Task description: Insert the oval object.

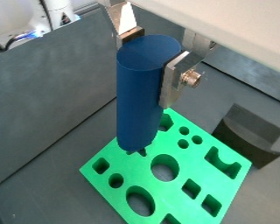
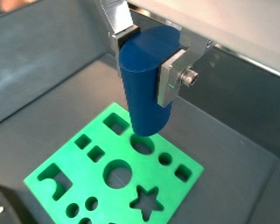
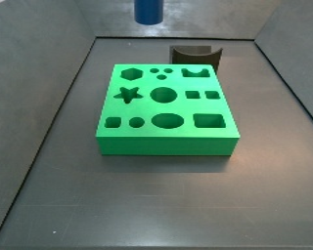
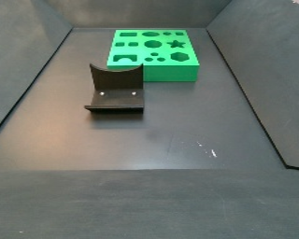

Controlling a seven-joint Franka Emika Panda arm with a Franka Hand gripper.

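Two fingers (image 2: 157, 63) gripping oval object (image 2: 147, 83), high above green block (image 3: 166, 107), clear room below.

tool (image 2: 149, 61) clamping upright blue oval object (image 2: 147, 83), above green block (image 2: 95, 175), apart

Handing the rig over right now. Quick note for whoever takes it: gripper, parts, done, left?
Gripper: shut on the oval object, held upright, high above the green block; fingers clamp its upper part.
Green block: flat on the floor, holes up, none filled in either side view.
Fixture: on the floor, apart from the block.
Done: peg picked up and lifted.
Left: line up over the oval hole, lower, insert, release.
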